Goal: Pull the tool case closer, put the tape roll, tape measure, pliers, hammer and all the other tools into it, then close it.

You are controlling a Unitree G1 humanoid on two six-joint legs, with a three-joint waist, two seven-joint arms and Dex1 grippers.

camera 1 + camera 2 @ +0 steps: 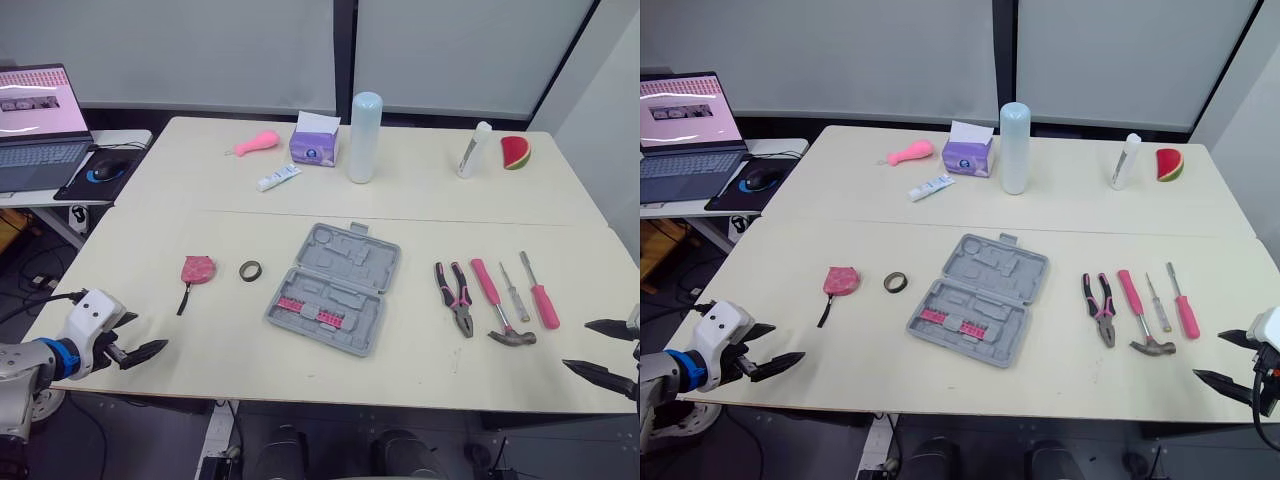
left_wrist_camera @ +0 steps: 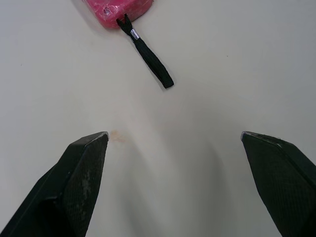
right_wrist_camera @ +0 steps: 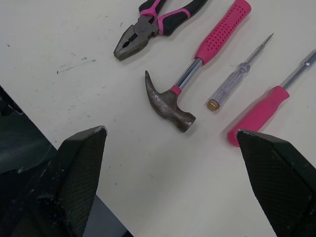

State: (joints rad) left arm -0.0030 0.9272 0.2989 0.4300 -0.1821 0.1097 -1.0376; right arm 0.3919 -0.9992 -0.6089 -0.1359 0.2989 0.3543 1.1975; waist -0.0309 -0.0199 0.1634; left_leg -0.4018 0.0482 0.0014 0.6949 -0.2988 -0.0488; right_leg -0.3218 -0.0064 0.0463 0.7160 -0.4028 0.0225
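**Head views.** The counter (image 1: 200,340) has a bare strip along its whole front edge, and there is open surface on both sides of the case.
- Left tool (image 1: 150,333): at the front-left corner, fingers spread, holding nothing.
- Right tool (image 1: 577,344): at the front-right edge, fingers spread, also empty.
- Tool case (image 1: 335,288): grey, lying open and skewed at mid-counter with both halves flat. The near half carries a row of pink bits. The far half shows empty moulded recesses.
- Left of the case: the tape roll (image 1: 251,269) is near it but not touching. Farther left is the pink tape measure (image 1: 197,269).
- Right of the case, in a row and apart from one another: pliers (image 1: 455,295), hammer (image 1: 497,305), tester screwdriver (image 1: 514,292), pink screwdriver (image 1: 540,295).
- Far half of the counter, well apart from the case: white bottle (image 1: 365,137), purple tissue box (image 1: 314,145), tube (image 1: 279,177), watermelon toy (image 1: 516,152).
- A laptop (image 1: 35,125) sits on a side desk to the left.

**Left wrist view.** The fingers (image 2: 84,173) are wide apart over bare counter with nothing between them. Ahead lies a black strap (image 2: 148,57), attached to the tape measure's pink body.

**Right wrist view.** The fingers (image 3: 276,173) are wide apart and grip nothing. One finger sits at the counter's edge, with dark floor beyond it. The hammer's head is nearest ahead. The pliers' nose is to one side of it, and the tester screwdriver and the pink handle are to the other.
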